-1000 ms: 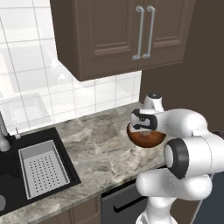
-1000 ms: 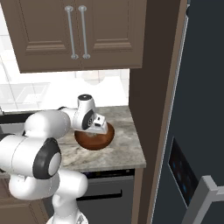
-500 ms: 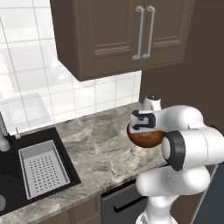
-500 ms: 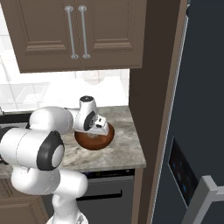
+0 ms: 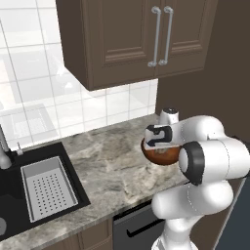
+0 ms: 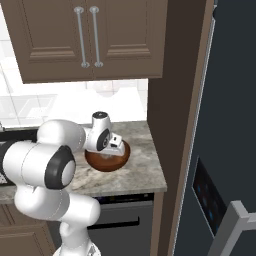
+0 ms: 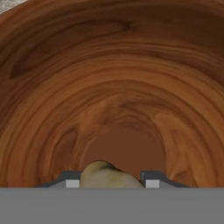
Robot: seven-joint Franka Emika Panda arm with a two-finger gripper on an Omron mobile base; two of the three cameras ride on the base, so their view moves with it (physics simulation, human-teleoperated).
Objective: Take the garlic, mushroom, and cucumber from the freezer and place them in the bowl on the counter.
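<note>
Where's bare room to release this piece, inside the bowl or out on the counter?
The reddish-brown wooden bowl shows bare floor ahead of the gripper, which pinches a small tan rounded lump. The marbled stone counter lies bare between bowl and black sink. Clear around the bowl, under the arm.

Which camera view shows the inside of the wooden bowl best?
The hand view: the bowl spreads across it, wood grain clear, a tan lump between the jaws. Both base views show its outer wall, partly hidden by the hand.

no legible txt, no labels or brands, no nos. or signs on any surface
</note>
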